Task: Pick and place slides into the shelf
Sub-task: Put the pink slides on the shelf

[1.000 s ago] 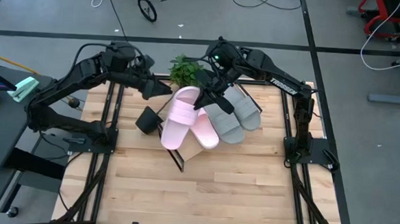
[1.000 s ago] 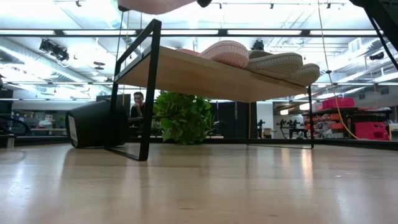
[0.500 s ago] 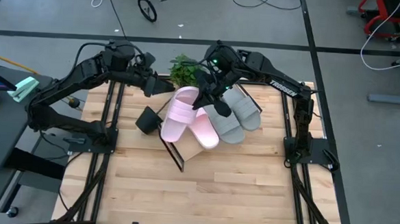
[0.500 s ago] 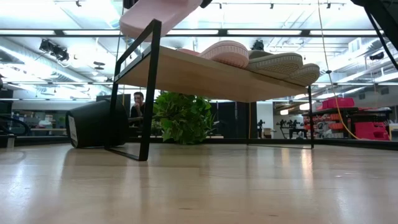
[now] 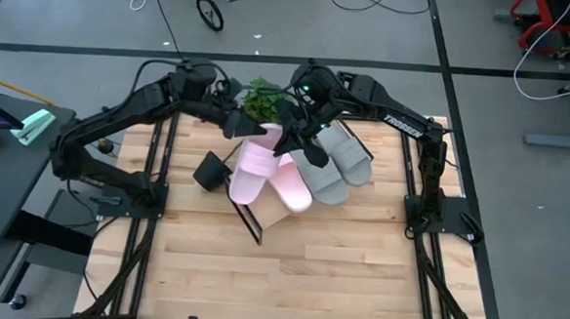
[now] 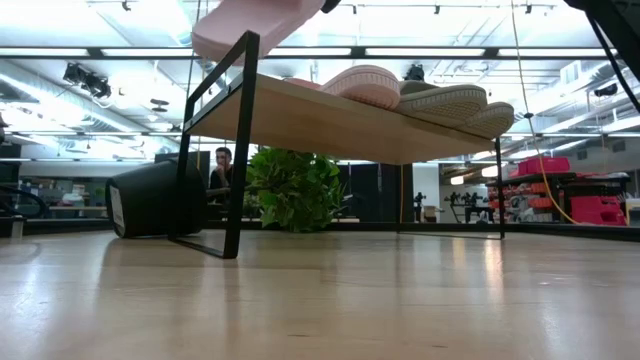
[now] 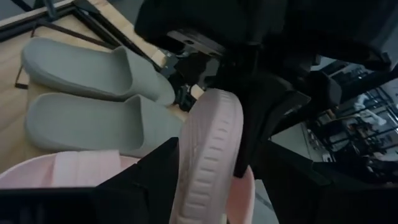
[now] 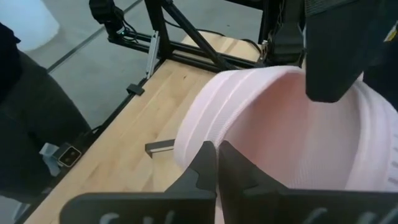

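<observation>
One pale pink slide (image 5: 254, 164) hangs slanted over the left end of the shelf (image 5: 274, 218). In the low view this slide (image 6: 250, 20) shows just above the shelf's black frame. My right gripper (image 5: 293, 137) is shut on the edge of its strap. My left gripper (image 5: 245, 126) is open at the slide's far end, and in its wrist view a finger stands on either side of the slide's rim (image 7: 210, 149). The second pink slide (image 5: 290, 185) and two grey slides (image 5: 321, 173) (image 5: 350, 153) lie side by side on the slanted board (image 6: 330, 120). My right gripper pinches the pink slide's strap at its edge between both fingers (image 8: 202, 177), coming from the far right and slanting down. The slide hangs tilted, its near end low over the shelf's left edge. Whether it rests there I cannot tell. My left gripper has the far end of the slide's sole between its open fingers (image 7: 155, 177). Whether they touch it I cannot tell.
A green plant (image 5: 262, 100) stands just beyond the shelf, between the two arms. A black object (image 5: 209, 170) lies on the table left of the shelf. A person (image 6: 222, 165) sits in the room behind. Bare tabletop (image 5: 289, 277) stretches toward the near edge.
My left gripper has moved toward the table's right, up to the far end of the held pink slide. My right gripper has lowered that slide toward the shelf, so more of it now shows in the low view. The other slides have stayed still.
</observation>
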`<state>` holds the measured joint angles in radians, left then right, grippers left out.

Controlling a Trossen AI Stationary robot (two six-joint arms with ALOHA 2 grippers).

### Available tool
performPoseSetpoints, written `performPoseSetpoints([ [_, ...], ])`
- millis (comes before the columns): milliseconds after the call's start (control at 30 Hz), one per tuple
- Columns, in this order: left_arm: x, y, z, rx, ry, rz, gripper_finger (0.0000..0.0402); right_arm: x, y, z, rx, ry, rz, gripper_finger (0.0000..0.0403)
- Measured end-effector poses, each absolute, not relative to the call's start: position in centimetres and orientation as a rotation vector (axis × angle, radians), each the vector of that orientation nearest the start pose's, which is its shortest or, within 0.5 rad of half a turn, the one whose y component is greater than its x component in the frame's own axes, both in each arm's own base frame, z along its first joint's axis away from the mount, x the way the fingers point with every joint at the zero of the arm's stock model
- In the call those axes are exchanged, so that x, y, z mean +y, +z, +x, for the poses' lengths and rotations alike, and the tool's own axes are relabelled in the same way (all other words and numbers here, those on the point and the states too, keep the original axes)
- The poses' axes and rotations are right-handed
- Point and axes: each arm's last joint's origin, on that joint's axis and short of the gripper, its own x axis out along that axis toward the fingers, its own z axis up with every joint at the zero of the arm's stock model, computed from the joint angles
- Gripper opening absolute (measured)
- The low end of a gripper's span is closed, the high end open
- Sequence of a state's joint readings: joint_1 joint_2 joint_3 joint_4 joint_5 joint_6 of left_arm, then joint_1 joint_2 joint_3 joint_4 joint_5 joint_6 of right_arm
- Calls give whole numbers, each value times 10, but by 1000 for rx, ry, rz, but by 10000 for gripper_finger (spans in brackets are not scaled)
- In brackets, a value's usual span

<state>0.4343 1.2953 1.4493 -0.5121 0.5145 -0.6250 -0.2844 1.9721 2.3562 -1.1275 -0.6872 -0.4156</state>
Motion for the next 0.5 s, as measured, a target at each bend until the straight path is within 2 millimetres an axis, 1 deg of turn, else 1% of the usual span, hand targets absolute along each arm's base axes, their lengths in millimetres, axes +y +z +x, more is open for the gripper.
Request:
performPoseSetpoints([
  [100, 102, 420, 255, 335, -5, -771, 214, -92, 428, 388, 578, 516, -36, 0],
  [300, 107, 416, 260, 375, -83, -754, 199, -90, 408, 401, 638, 562, 12, 0],
  [400, 108, 416, 255, 422, -80, -719, 185, -90, 404, 404, 650, 566, 17, 0],
  [500, 110, 414, 249, 474, -57, -694, 168, -90, 405, 404, 642, 570, 22, 0],
])
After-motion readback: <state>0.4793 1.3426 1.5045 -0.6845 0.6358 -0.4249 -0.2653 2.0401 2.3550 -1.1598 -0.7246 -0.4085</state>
